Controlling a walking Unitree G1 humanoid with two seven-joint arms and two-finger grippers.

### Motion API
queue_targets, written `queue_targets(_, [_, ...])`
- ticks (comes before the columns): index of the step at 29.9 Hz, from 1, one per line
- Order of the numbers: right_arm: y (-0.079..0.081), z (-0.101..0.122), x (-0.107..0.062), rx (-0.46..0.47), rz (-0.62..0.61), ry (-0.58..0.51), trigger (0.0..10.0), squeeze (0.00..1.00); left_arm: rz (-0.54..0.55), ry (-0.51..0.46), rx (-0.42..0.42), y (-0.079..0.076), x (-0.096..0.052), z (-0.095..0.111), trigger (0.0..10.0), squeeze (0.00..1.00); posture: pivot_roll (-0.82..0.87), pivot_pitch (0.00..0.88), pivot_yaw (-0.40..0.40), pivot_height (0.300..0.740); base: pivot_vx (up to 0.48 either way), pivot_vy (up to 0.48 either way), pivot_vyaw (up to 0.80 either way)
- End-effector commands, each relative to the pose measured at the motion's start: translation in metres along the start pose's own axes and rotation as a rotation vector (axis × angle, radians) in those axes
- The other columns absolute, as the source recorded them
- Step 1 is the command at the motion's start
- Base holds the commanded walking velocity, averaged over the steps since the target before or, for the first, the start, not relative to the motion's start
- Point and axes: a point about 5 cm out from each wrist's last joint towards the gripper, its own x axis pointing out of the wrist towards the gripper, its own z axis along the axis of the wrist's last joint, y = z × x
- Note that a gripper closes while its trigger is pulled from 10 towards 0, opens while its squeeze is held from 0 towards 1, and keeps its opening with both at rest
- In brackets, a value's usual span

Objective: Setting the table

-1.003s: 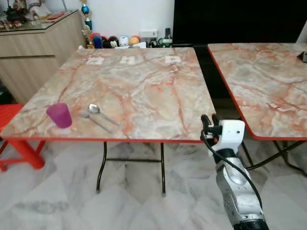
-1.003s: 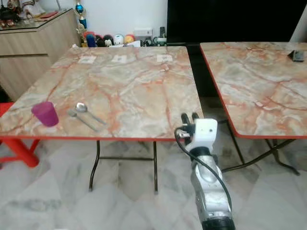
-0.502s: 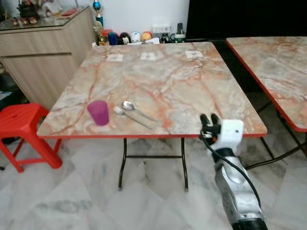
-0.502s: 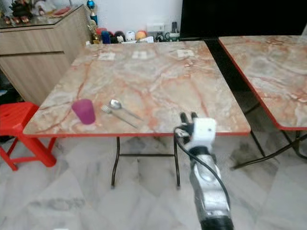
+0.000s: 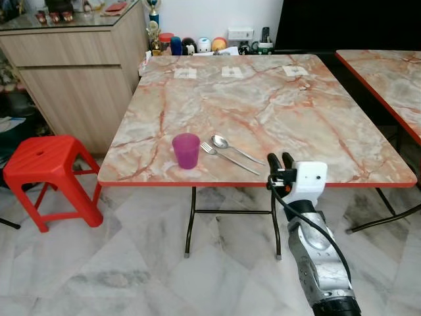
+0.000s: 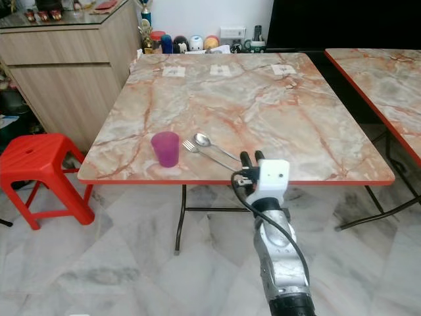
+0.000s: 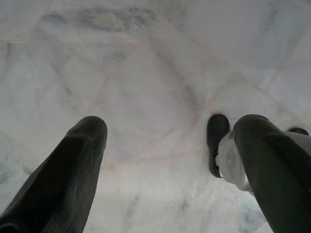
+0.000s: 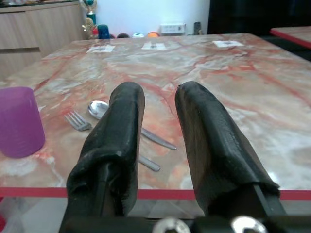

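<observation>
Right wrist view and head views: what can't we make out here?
- Fork and spoon: handle middles hidden behind the right gripper fingers in the right wrist view.
- Paper labels at the table's far edge: text too small in the eye views.
- Purple cup: contents not visible.
- Second table: cut off by the frame's right edge.

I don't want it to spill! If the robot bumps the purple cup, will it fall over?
Probably easily: the purple cup looks like light plastic, taller than wide. It stands near the table edge, so a push might knock it off.
</observation>
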Motion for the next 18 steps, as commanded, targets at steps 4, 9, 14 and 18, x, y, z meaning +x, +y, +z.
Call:
queue_targets(4, [-0.0019, 0.0015, 0.0002, -0.007, -0.007, -0.004, 10.0, 0.00, -0.008, 0.035, -0.015, -0.0007, -0.0018, -0.0075, 10.0, 0.00, 0.02, 0.090, 0.000, 0.740, 0.000, 0.000, 0.00])
queue_targets(9, [-0.0001, 0.0007, -0.0002, -0.011, 0.002, -0.004, 10.0, 0.00, -0.007, 0.039, -0.017, -0.0002, -0.0020, -0.0083, 10.0, 0.00, 0.02, 0.090, -0.001, 0.740, 0.278, 0.000, 0.00])
queue_targets(14, [0.0015, 0.0009, 0.0001, -0.011, 0.007, -0.006, 10.0, 0.00, -0.008, 0.040, -0.017, -0.0002, -0.0021, -0.0086, 10.0, 0.00, 0.02, 0.089, -0.001, 0.740, 0.285, 0.000, 0.00])
queue_targets(18, [0.0023, 0.0008, 0.0001, -0.012, 0.011, -0.007, 10.0, 0.00, -0.009, 0.041, -0.015, -0.0002, -0.0022, -0.0088, 10.0, 0.00, 0.02, 0.090, -0.001, 0.740, 0.283, 0.000, 0.00])
